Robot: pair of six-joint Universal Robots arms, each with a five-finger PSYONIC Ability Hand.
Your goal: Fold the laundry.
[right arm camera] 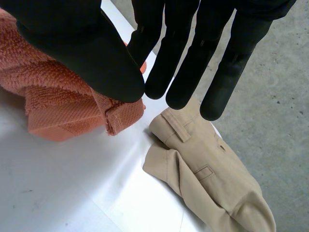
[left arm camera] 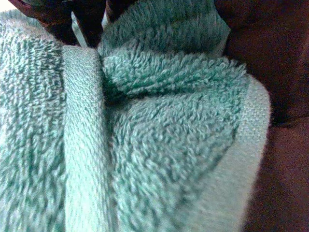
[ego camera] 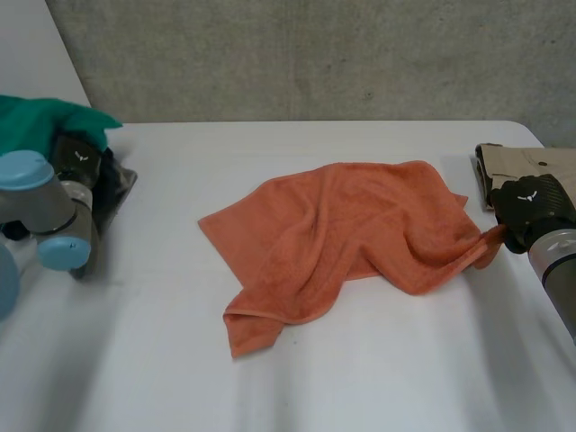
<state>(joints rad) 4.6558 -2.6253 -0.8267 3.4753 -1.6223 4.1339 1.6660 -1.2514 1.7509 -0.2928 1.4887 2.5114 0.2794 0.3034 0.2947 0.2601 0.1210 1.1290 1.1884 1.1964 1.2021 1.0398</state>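
Nearest to us in the head view is the left arm [ego camera: 40, 207], with its grey joint and light-blue cap, low at the left side of the white table [ego camera: 360, 378]. Behind it we see the left hand [ego camera: 76, 162] at the far left edge of the table, and a green towel [ego camera: 45, 117] lies bunched over it. We cannot tell whether this hand is open or closed. An orange towel [ego camera: 351, 234] lies crumpled in the middle of the table, with one corner folded under at the near side. Its right corner is drawn up to the right hand [ego camera: 531, 207], which stands near the right edge. Just behind this hand lie beige trousers [ego camera: 517, 162], at the far right edge of the table.

From the left wrist view we see the green towel [left arm camera: 159, 145] very close, its pile and its flat woven hem in thick folds.

From the right wrist view we see the right hand [right arm camera: 82, 48] pinching the hemmed corner of the orange towel [right arm camera: 48, 87]: the thumb presses the cloth against the straight fingers [right arm camera: 217, 63]. The rest of the towel rests on the table [right arm camera: 58, 193]. Beyond the fingertips lie the beige trousers [right arm camera: 207, 169], folded, with a pocket and a belt loop showing, at the table's corner. Beside them is the grey floor [right arm camera: 280, 121].
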